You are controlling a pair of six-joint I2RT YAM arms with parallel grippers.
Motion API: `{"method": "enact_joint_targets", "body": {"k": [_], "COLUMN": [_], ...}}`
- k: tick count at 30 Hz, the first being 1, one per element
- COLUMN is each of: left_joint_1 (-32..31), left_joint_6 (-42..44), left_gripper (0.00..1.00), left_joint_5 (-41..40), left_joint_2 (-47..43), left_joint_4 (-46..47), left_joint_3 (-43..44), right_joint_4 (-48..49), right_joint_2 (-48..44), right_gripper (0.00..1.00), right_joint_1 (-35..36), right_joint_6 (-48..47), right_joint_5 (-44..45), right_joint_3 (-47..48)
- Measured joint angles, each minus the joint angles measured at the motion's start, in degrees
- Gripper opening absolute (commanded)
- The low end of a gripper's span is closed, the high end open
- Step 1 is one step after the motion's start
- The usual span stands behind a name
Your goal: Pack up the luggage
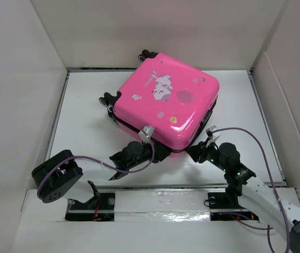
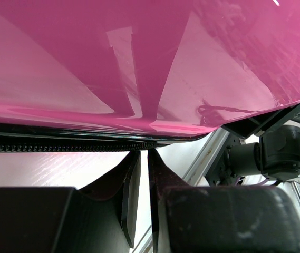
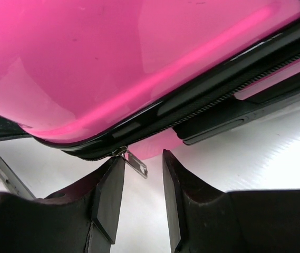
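The luggage [image 1: 165,100] is a glossy hot-pink hard-shell suitcase with a cartoon print. It lies flat and closed on the white table [image 1: 86,105], wheels [image 1: 109,100] at the left and back. My left gripper [image 1: 163,153] is at its near edge. In the left wrist view the gripper [image 2: 144,154] is almost fully shut, tips at the black zipper line [image 2: 60,146], nothing visible between them. My right gripper [image 1: 193,153] is at the near right corner. In the right wrist view it [image 3: 143,158] is open, with the metal zipper pull [image 3: 137,163] hanging between the fingers.
White walls [image 1: 23,79] box in the table on the left, back and right. A metal rail [image 1: 165,187] runs along the near edge by the arm bases. The right arm's wrist [image 2: 271,153] sits close to my left gripper. A black side handle [image 3: 234,124] is on the suitcase.
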Motion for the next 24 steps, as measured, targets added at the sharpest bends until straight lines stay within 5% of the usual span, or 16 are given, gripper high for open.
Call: {"method": "enact_joint_targets", "body": {"k": [15, 24], "left_joint_1": [0.3, 0.8], "left_joint_6": [0.0, 0.0], "left_gripper": [0.08, 0.08], "left_joint_5": [0.8, 0.5], "left_joint_2": [0.0, 0.0], "left_joint_4": [0.0, -0.1], "left_joint_3": [0.0, 0.5], "right_joint_4": [3.8, 6.9], "right_joint_2": [4.1, 5.7], "right_gripper": [0.39, 0.03], "right_joint_1": [1.9, 3.7], "right_joint_6": [-1.4, -2.3], "right_joint_5": [0.0, 1.2], "right_joint_3": [0.1, 0.1]}}
